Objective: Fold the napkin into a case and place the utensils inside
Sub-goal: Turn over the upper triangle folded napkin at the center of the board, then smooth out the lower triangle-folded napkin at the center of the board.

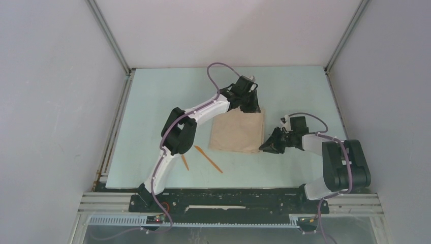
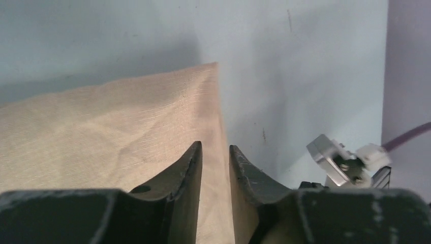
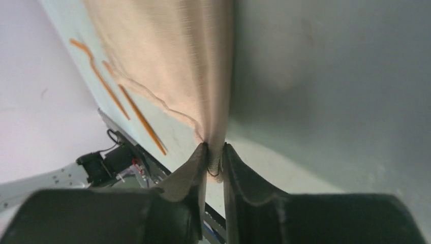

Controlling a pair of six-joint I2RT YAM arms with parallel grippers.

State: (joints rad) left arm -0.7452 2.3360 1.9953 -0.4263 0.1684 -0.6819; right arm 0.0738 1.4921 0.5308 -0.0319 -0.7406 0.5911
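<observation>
Table (image 1: 152, 101), napkin (image 2: 101, 132) weave close-up, utensils (image 1: 207, 158) overhead

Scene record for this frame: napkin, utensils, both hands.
napkin: spread on table, roughly square, not yet a narrow case
utensils: on table, nearer the arm bases than the napkin, outside it
left hand: over napkin's far edge, jaws slightly apart
right hand: at napkin's near right corner, grip unclear

We see a robotics lab test cell: a left arm (image 1: 201, 111) and a right arm (image 1: 338, 162) bolted to a black base plate (image 1: 234, 202) at the edge of a pale table (image 1: 152, 101), enclosed by plain grey panels (image 1: 51, 101) on aluminium framing (image 1: 109, 35), with a purple cable (image 1: 216, 66) looping loose.
</observation>
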